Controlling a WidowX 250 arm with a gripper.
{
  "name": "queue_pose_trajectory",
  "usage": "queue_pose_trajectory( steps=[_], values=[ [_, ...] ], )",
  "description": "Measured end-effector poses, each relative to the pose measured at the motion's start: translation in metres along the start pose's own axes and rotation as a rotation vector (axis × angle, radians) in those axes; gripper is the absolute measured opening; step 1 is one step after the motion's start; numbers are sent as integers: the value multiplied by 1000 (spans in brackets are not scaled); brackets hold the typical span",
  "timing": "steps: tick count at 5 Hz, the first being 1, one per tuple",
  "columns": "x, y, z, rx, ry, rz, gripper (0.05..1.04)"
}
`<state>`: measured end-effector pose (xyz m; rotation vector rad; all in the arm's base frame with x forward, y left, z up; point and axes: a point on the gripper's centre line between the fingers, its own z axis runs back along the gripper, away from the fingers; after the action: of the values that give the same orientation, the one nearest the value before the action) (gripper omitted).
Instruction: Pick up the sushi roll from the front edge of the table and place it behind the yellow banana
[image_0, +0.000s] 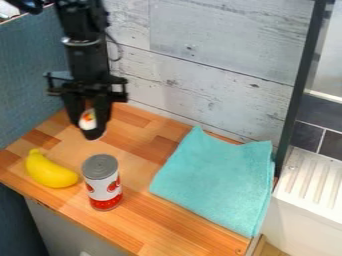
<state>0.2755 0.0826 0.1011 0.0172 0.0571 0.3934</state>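
Note:
The black gripper (89, 126) hangs over the back left part of the wooden counter, shut on a small white object (87, 119) with orange and red on it. The object's edges are partly hidden by the fingers. Below and slightly right of the gripper, a can (103, 184) stands upright, with a grey top and a white and red label. A yellow banana (50, 171) lies to the left of the can. On the right half of the counter, a turquoise cloth (215, 179) is folded flat.
The wooden counter (175, 227) meets a pale plank wall (207, 60) behind and a blue-grey panel (30, 75) at the left. A dark upright post (300, 85) rises at the right, beside a white ridged surface (312, 181) and dark tiles.

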Motion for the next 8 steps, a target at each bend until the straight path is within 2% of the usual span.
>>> queue_pose_trajectory(
  steps=[1,2,3,4,5,6,7,8],
  values=[
    [5,26,-16,-5,6,86,484],
    [14,35,-35,-34,8,144,484],
    [24,40,-44,-47,-4,201,484],
    [38,52,-49,-81,-26,298,484],
    [49,61,-55,-90,-18,365,484],
    [45,68,-55,-73,-3,392,484],
    [44,69,-59,-92,-2,406,534],
    [39,67,-59,-93,28,427,844]
  ],
)
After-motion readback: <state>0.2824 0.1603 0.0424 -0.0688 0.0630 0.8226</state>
